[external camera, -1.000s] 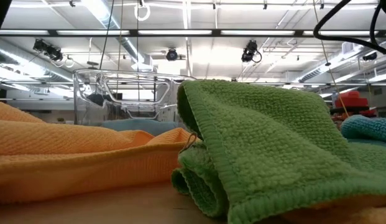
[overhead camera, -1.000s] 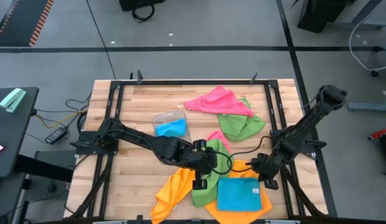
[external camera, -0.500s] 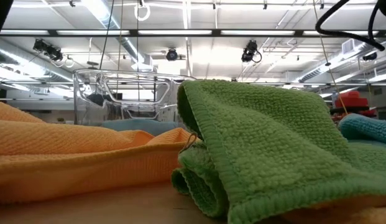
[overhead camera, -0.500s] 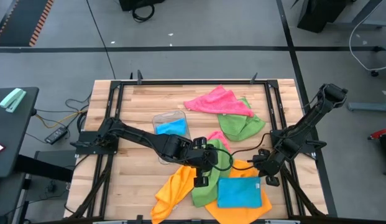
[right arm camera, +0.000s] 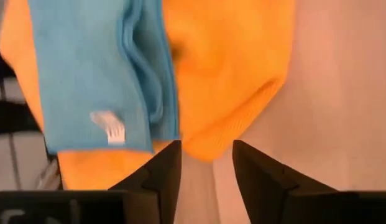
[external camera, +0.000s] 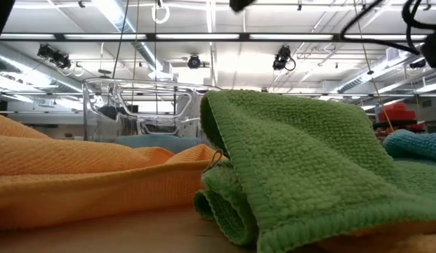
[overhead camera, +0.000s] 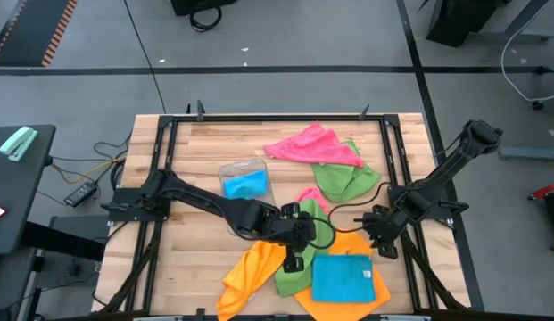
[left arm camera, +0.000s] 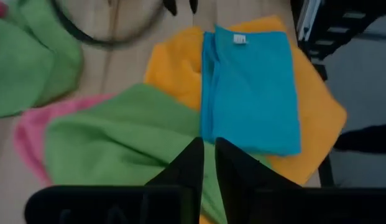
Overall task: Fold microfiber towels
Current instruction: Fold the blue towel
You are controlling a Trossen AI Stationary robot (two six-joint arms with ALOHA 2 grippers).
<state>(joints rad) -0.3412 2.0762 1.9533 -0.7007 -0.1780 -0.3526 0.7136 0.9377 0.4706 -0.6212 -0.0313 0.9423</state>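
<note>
**Blue towel lies folded on the orange one, near the table's front edge**

The sky-blue towel (overhead camera: pixel 343 278) is folded into a neat flat rectangle, with a small white label near one short edge. It rests on top of a spread orange towel (overhead camera: pixel 369 246), whose edges show around it on several sides. Just beside them a green towel (overhead camera: pixel 294 272) lies crumpled, its looped pile plain in the low view, and a second orange towel (overhead camera: pixel 248 275) lies bunched next to it. Farther back a pink towel (overhead camera: pixel 312 145) overlaps another green towel (overhead camera: pixel 343 181). A clear plastic tray (overhead camera: pixel 243 178) holds something blue.

The left gripper (overhead camera: pixel 295 264) hovers over the crumpled green towel, its jaws nearly together and holding nothing. The right gripper (overhead camera: pixel 382 247) hangs above the orange towel's edge, jaws apart and empty.
</note>
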